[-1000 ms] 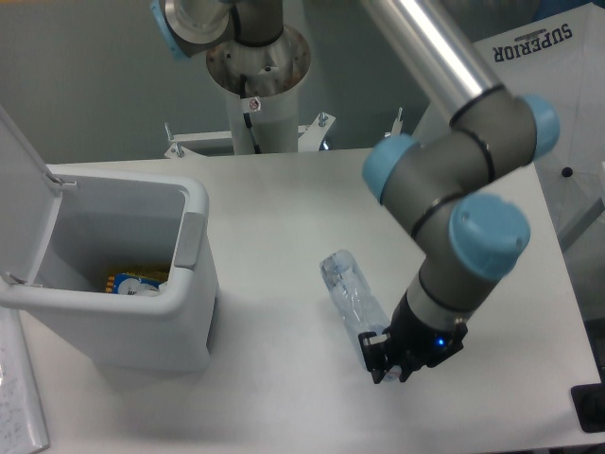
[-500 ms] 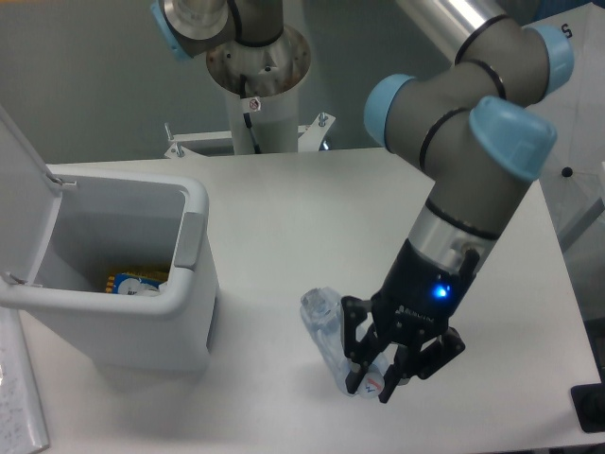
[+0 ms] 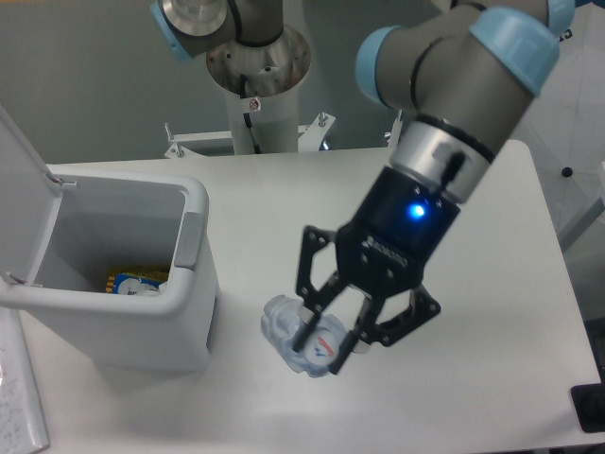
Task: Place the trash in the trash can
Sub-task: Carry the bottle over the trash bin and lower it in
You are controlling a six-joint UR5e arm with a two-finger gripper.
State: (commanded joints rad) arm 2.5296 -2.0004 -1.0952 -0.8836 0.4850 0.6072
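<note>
i see my gripper (image 3: 326,338) up off the table (image 3: 284,208), and its black fingers (image 3: 312,326) are pinched around the bottle (image 3: 301,339). the bottle is clear plastic with a bit of blue and red on its label. it looks lifted, with a soft shadow on the white table under it. one end of it pokes out to the left of the fingers, toward the trash can (image 3: 123,274). the bottle is near the trash can's right wall but not touching it, and it is not over the opening.

the trash can sits at the left side of the table with its flap lid (image 3: 19,189) standing open. down inside it i can see something yellow and blue with a bit of white (image 3: 137,282). i cannot tell what that is.

a blue light (image 3: 413,210) glows on the wrist above the gripper. the arm's base post (image 3: 257,85) stands at the far edge of the table.
</note>
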